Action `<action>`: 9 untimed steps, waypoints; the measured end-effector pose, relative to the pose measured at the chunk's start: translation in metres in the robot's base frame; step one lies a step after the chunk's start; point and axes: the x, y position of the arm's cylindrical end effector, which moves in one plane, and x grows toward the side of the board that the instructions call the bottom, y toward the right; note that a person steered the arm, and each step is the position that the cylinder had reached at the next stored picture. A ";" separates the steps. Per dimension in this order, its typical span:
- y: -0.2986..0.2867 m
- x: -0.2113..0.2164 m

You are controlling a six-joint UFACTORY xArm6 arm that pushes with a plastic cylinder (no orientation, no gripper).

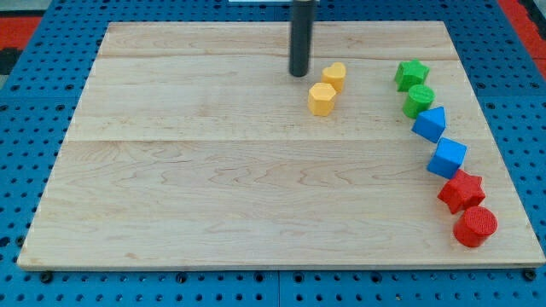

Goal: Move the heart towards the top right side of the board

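This looks to me like a robotics lab bench, not a home or shop. Under my tip (299, 73) lies a pale wooden board of glued planks (213, 179), and out past its edges runs a blue perforated metal table with a regular grid of mounting holes (26, 102). To the view's right of my tip sit small coloured plastic blocks, such as a yellow heart-shaped block (334, 75), laid out like test pieces.

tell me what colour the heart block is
Yellow. The heart shows in the camera view, just to the view's right of my tip.
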 end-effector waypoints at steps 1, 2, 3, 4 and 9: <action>-0.006 0.029; 0.033 0.024; 0.083 0.020; 0.079 0.023; 0.130 -0.083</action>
